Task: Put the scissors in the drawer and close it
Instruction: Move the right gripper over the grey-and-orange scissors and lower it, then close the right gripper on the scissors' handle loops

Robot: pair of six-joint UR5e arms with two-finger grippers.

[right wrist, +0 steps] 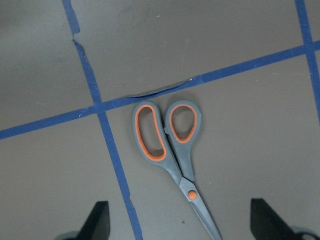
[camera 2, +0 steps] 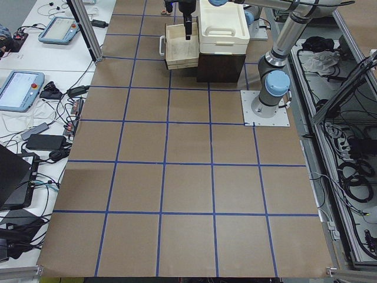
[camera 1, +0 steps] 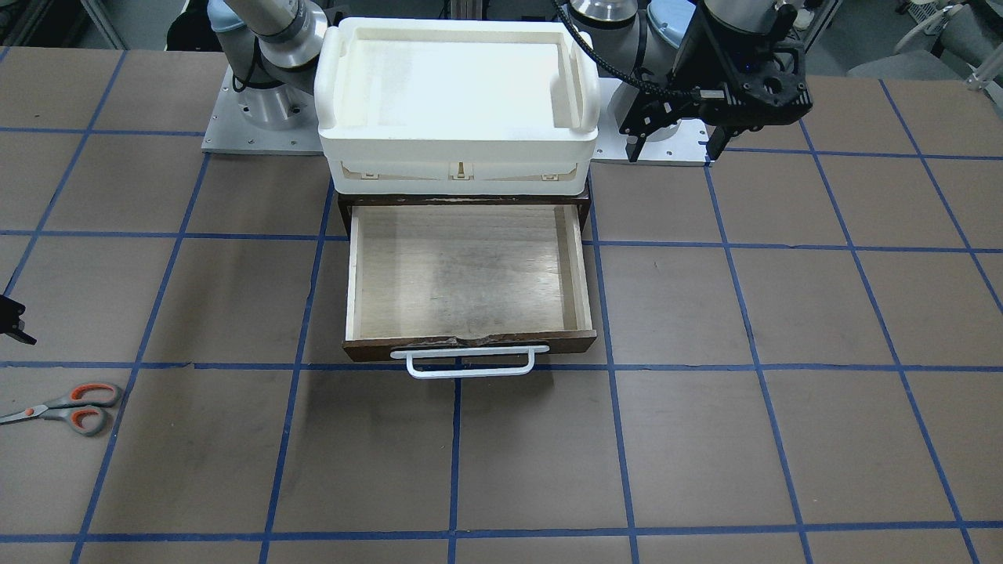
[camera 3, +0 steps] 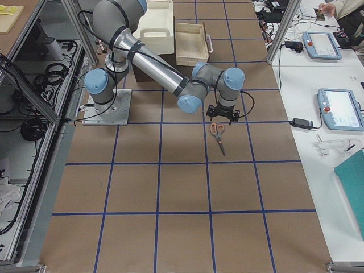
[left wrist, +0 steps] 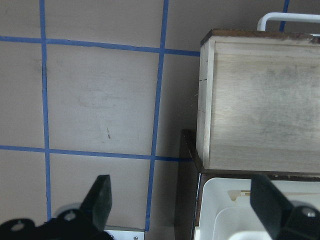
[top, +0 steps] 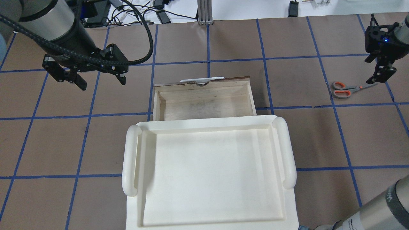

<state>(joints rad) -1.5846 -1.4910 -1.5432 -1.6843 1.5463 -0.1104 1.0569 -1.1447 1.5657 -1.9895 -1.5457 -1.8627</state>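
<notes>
Nothing is done yet: small grey-handled scissors (right wrist: pixel 172 150) with orange-lined loops and silver blades lie on the brown table (camera 1: pixel 705 439), well apart from the dark-brown wooden drawer (camera 1: pixel 470 343), pulled open and empty. My right gripper (top: pixel 380 75) hovers over them, jaws apart; my left gripper (top: pixel 102 83), also spread, holds nothing.

Robotics lab, teach pendants (camera 3: pixel 340 109), loose cables (camera 2: pixel 352 168), blue-taped grid table (camera 2: pixel 188 188)

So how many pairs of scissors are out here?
1. The scissors lie flat on the table, beneath the right end effector. The open drawer holds none.
</notes>
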